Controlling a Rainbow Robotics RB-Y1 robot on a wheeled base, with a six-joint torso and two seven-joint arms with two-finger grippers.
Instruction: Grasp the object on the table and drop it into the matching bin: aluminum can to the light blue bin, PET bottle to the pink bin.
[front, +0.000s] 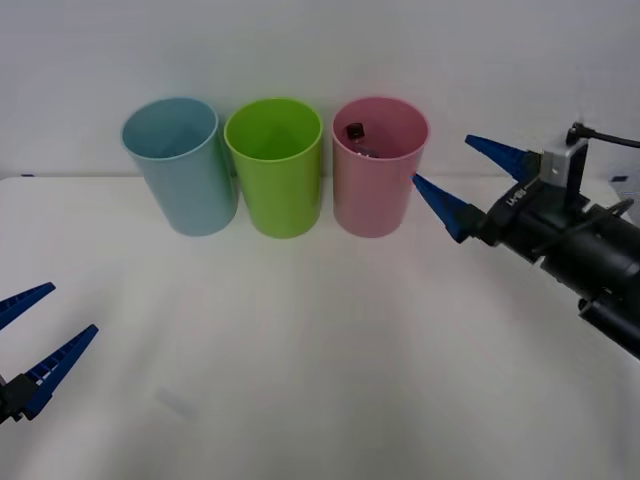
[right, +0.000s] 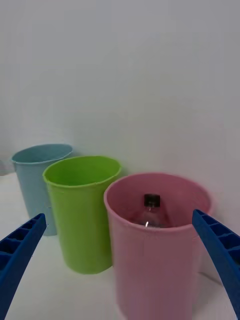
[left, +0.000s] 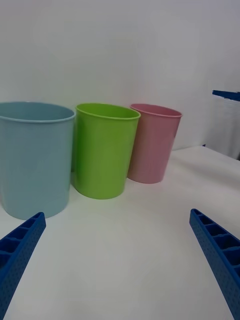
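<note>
Our right gripper hangs just right of the tall pink plastic bin, blue fingers spread wide, holding nothing. The small clear PET bottle with black cap stands inside that bin. Our left gripper is held well above the white table, also wide open and empty.

pet btl upright in pink bin
</note>
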